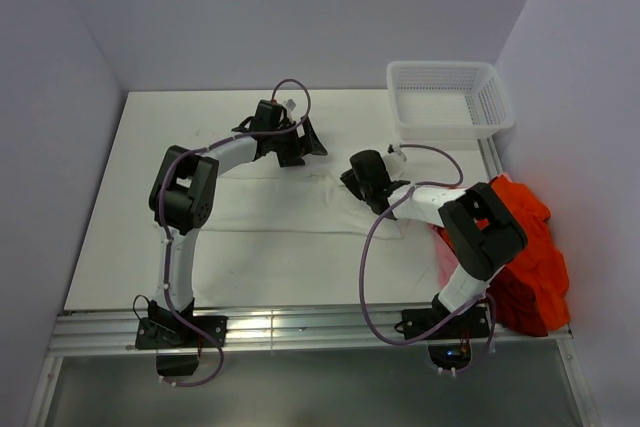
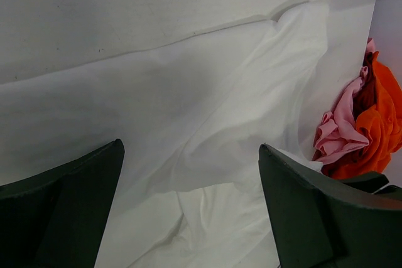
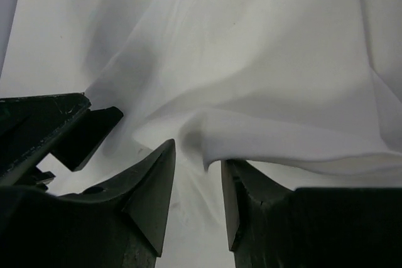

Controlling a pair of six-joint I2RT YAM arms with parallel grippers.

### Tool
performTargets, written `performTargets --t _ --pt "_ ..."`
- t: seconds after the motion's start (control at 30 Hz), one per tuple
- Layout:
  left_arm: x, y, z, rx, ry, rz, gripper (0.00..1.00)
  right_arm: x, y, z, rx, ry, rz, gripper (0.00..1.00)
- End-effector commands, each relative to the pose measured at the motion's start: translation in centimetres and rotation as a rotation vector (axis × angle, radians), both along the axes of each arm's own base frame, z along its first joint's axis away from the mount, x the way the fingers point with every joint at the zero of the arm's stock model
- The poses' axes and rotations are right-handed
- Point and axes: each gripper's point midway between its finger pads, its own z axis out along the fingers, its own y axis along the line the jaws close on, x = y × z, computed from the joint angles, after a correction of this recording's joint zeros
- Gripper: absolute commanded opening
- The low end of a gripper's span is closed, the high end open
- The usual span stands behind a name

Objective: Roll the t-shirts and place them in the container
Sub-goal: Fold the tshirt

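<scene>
White t-shirt point(image 1: 290, 209) lies spread and wrinkled on the tabletop point(image 1: 120, 247), mid-frame in the top view. Left of centre, at its upper edge, the left jaws hang wide apart over the cloth and hold nothing. Just right of centre, the right jaws stand narrowly parted with a raised fold at their mouth, seemingly not pinched. For a tight roll, both should likely grip one hem, level, after flattening the wrinkles. Orange-red t-shirts point(image 1: 528, 252) sit heaped at the right edge.

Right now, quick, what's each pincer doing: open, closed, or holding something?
Left pincer: open wide, empty, over the white shirt.
Right pincer: partly open at a fold of that shirt, not clamping it.
</scene>
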Motion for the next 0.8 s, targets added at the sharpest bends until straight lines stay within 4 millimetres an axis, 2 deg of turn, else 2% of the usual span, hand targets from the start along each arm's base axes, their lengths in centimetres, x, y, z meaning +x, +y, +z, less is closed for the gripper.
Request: performTargets --t 0.0,0.27,0.33,0.37,0.4,0.6,0.77 --pt "0.8 -0.7 0.9 -0.013 -0.043 -0.032 0.94 0.5 -0.1 -0.2 -0.034 -0.049 0.038 0.43" --pt "0.8 -0.5 1.0 -0.006 -0.048 -0.034 0.94 1.1 1.2 -0.4 -0.014 -0.116 0.110 0.45" --pt "0.7 -0.6 0.9 -0.004 -0.045 -0.036 0.94 1.7 1.5 0.2 -0.021 -0.169 0.124 0.46" --pt "0.8 -0.6 1.0 -0.002 -0.046 -0.036 0.94 1.4 1.5 -0.1 -0.027 -0.182 0.134 0.47" --pt "0.8 -0.5 0.9 0.001 -0.043 -0.036 0.94 1.8 1.6 0.7 -0.019 -0.234 0.135 0.49" --pt "0.9 -0.5 1.0 -0.004 -0.042 -0.036 0.94 1.6 1.8 0.3 -0.021 -0.270 0.161 0.50" --pt "0.9 -0.4 1.0 -0.005 -0.042 -0.036 0.94 1.7 2.7 1.5 0.001 -0.347 0.205 0.50"
